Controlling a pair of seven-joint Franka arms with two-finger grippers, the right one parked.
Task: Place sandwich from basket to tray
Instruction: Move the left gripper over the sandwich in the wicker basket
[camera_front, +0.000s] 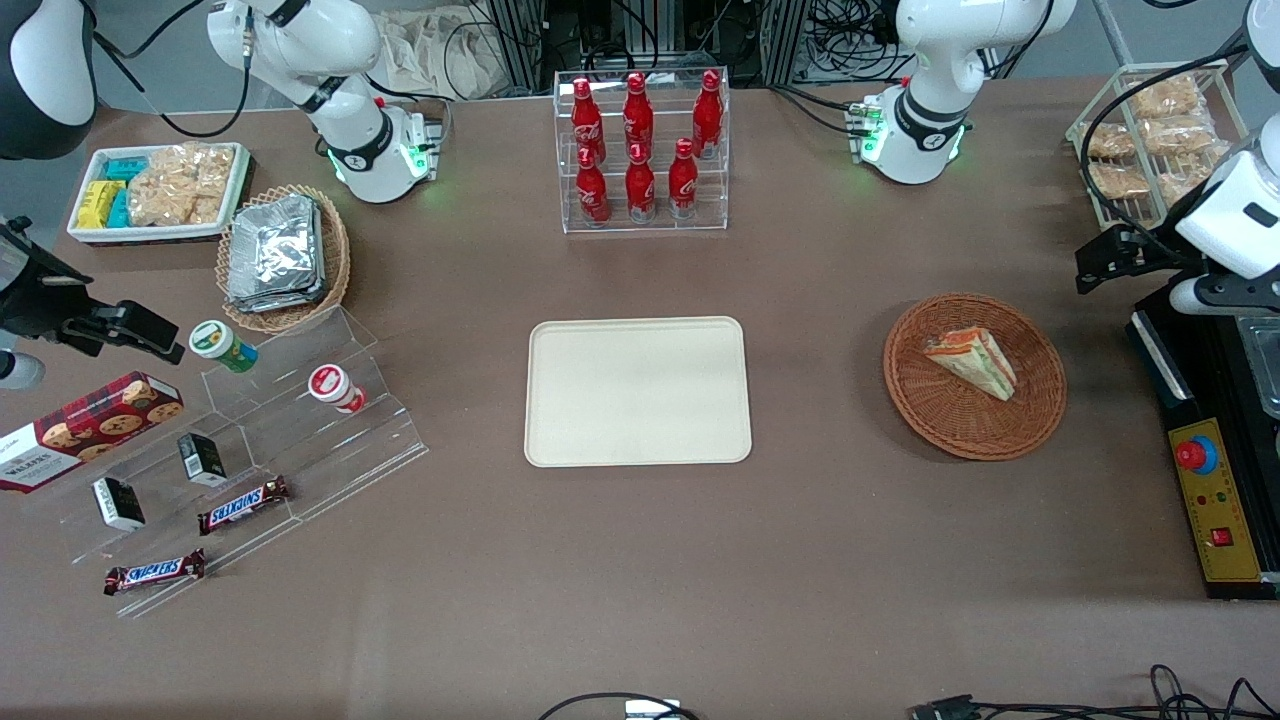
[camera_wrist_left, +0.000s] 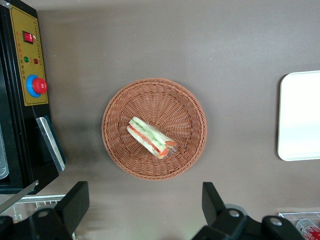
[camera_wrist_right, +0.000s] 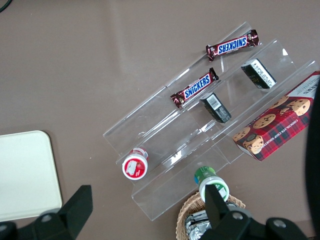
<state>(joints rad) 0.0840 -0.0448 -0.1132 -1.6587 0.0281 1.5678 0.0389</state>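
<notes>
**Front view and wrist view: pre-grasp status**

Front view: the sandwich (camera_front: 971, 362) is seen lying in the basket (camera_front: 975, 376); the tray (camera_front: 638, 391) is located well apart, toward the table centre.

Left wrist view: the gripper (camera_wrist_left: 142, 207) is held high above the basket, jaws spread wide, nothing held or touched. A slip may be caused by the slick wrap and wedge shape if the sandwich is pinched off-centre.

sandwich (camera_front: 971, 362) in basket (camera_front: 1030, 420) | tray (camera_front: 637, 392) beside | end effector (camera_wrist_left: 145, 207) above, open
</notes>
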